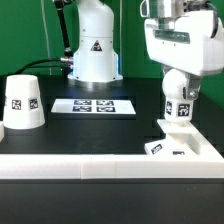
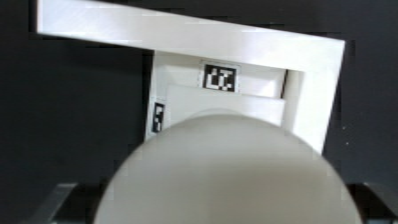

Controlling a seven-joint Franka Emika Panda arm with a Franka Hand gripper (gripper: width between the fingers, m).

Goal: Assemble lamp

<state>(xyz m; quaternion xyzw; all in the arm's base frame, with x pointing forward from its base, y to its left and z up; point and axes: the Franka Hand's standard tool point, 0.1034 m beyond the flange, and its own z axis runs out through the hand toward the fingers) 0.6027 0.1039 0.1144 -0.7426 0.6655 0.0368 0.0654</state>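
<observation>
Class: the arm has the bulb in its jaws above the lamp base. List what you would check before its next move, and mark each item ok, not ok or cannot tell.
1. Bulb gripped between the jaws: ok.
2. Bulb lined up over the base: ok, judging by the wrist view.
3. Bulb touching the base: cannot tell, because the bulb hides the spot.
4. Base lying flat beside the white rail: ok.
5. Shade upright at the exterior view's left, well apart from the arm: ok.
</observation>
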